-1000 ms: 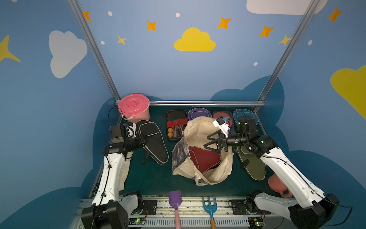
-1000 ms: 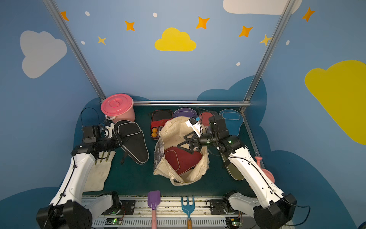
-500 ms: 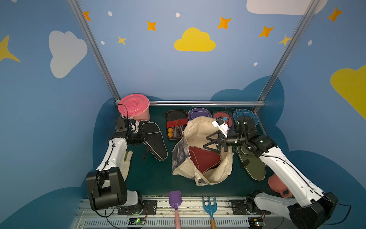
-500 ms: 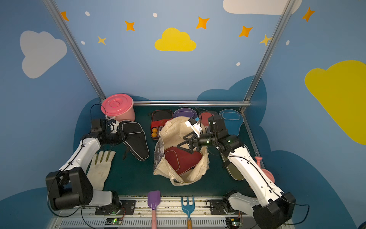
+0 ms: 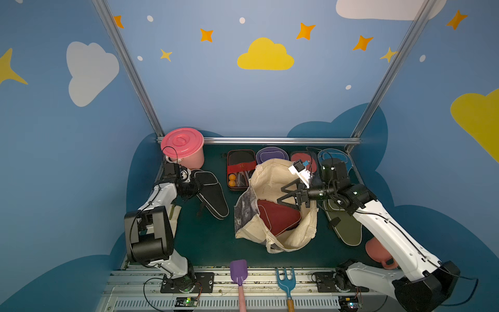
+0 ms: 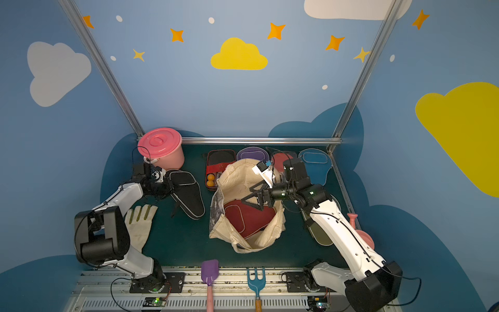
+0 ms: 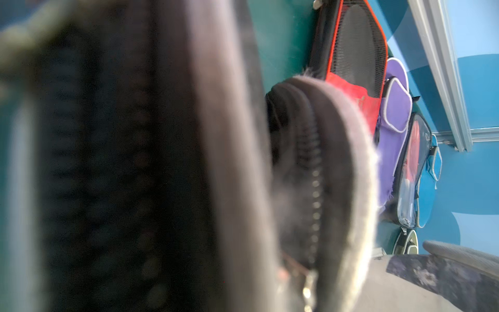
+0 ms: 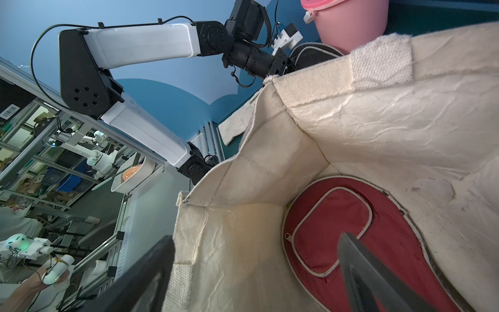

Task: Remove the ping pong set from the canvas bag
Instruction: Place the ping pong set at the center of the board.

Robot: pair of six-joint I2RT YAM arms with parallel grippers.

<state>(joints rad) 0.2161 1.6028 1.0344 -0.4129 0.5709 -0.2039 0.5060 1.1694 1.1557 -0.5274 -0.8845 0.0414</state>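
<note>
- The canvas bag (image 5: 272,175) sat open and slumped in the middle of both top views. Nothing pinned it down, so my worry was that any pull on what's inside would drag the floppy cloth up too
- The maroon cover (image 5: 278,217) was the only piece of the set I could see in the bag, lying flat on its bottom. The black-red case (image 5: 241,167) and purple cover (image 5: 271,155) lay on the mat (image 5: 216,243) above the bag, and the olive cover (image 5: 348,229) lay to its right
- The black cover (image 5: 213,194) lay left of centre on the mat. The left gripper (image 5: 193,185) was at its rounded end, and the jaws looked clamped on its rim
- The right gripper (image 5: 280,195) hung over the bag's mouth, jaws wide apart and empty. Going down, a finger could snag the bag wall, and a cover lying that flat gives little to bite, so it might slip out
- Only the right wrist view showed the maroon cover's zip pull (image 8: 288,237); from above it was just a red patch with white piping
- The left wrist view was mostly blurred zip teeth, with no fingers in sight. It also missed the glove (image 6: 140,224), which was plain at lower left in a top view
</note>
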